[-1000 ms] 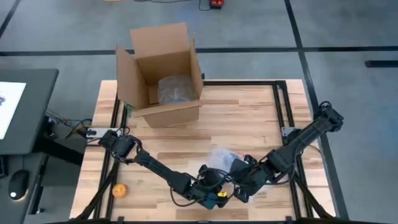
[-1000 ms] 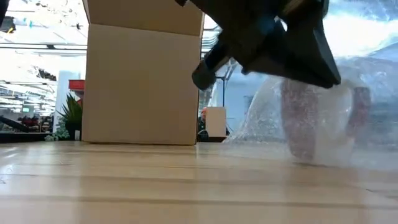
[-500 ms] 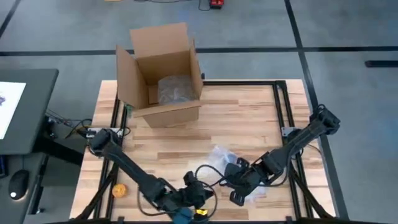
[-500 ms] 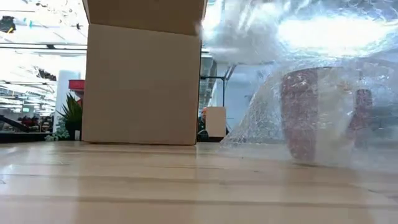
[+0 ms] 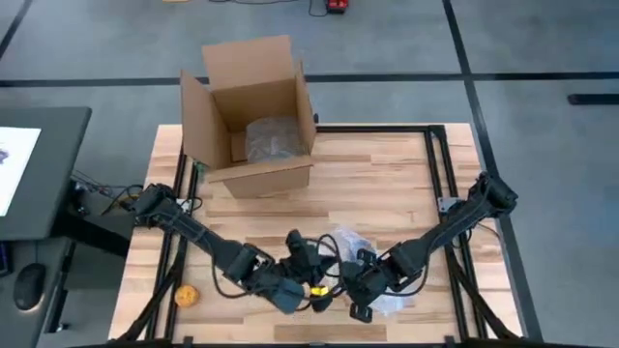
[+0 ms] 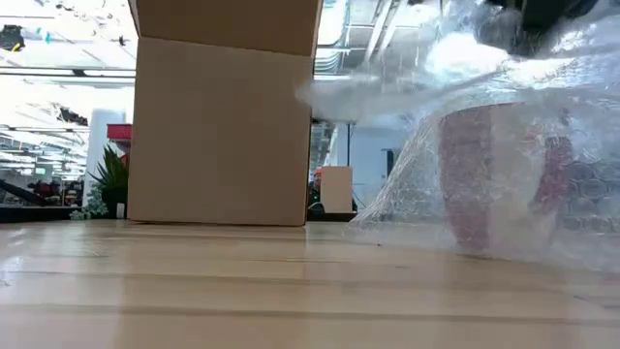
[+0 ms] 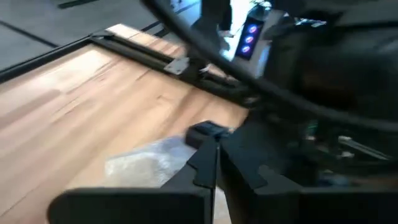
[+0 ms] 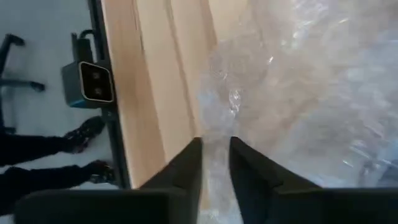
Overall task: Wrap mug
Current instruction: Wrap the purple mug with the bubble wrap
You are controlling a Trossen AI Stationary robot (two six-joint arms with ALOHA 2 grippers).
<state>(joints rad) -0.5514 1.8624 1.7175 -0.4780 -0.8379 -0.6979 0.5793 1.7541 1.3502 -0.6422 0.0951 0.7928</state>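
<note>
two robot arms wrapping a mug in bubble wrap at the near edge of a wooden table.

l to r: a small orange ball near the table's front-left corner; an open cardboard box at the back w/ a wrapped bundle inside; left gripper mid-front, fingers together, nothing visibly held; mug upright under bubble wrap centre-front, long axis vertical, handle apparently to the right in the low view; right gripper beside it, fingers parted over the wrap. risk: arms are v. close and could collide, or a hard tug on the sheet could tip the mug or pull the wrap off it.
</note>
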